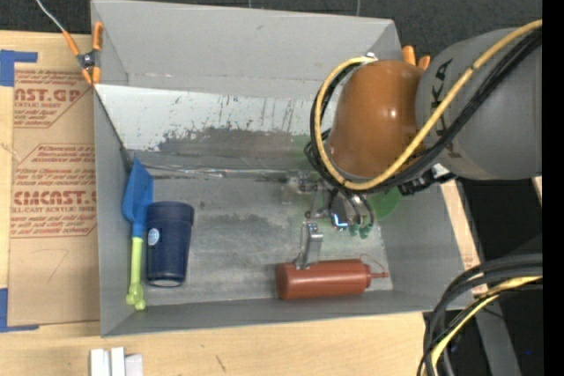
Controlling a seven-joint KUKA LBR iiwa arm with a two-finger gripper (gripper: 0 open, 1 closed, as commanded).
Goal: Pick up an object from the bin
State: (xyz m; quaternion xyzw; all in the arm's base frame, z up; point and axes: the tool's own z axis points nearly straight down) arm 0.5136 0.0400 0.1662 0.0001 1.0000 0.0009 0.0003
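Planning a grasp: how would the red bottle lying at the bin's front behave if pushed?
The red bottle lies on its side and looks round, so it would probably roll. Its tapered nozzle end may make it curve. Its smooth-looking sides could slip.

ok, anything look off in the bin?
Nothing spilled or broken. The red squeeze bottle lies tipped on its side along the near wall, nozzle pointing right. The dark blue cup and blue-and-yellow scoop sit by the left wall. A green thing is mostly hidden under the arm.
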